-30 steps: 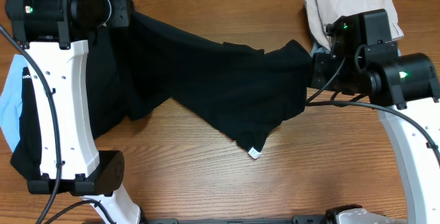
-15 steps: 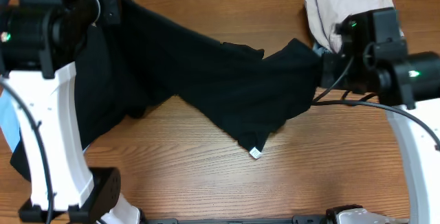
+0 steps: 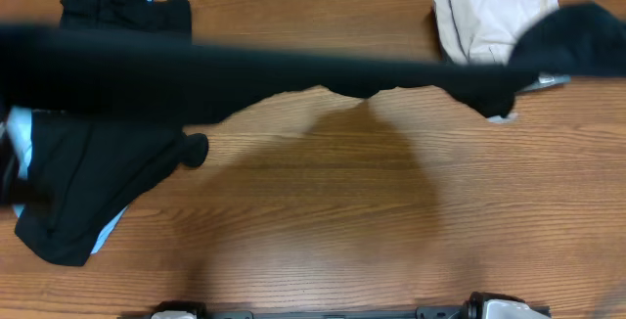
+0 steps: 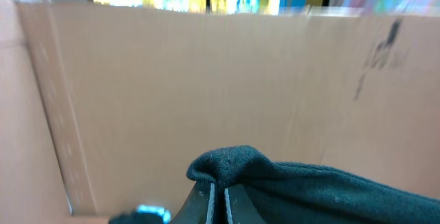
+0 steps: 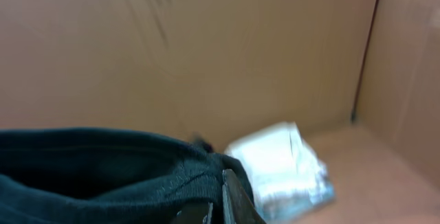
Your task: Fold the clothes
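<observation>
1 black garment [image 3: 245,74], newly aloft

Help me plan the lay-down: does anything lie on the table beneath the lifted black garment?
Nothing visible mid-table: the black garment hangs over bare table. A dark pile lies beneath its left end, beige cloth by its right.

Overhead top-down, 2 wrist views level (black cloth [image 3: 245,74] shared)

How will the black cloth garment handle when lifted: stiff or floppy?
Likely floppy: the black cloth garment spans the overhead view as a band with a wavy lower edge. Probably light: small pinches at the left gripper and right gripper hold it above the wooden table. It bunches there, so could slip.
</observation>
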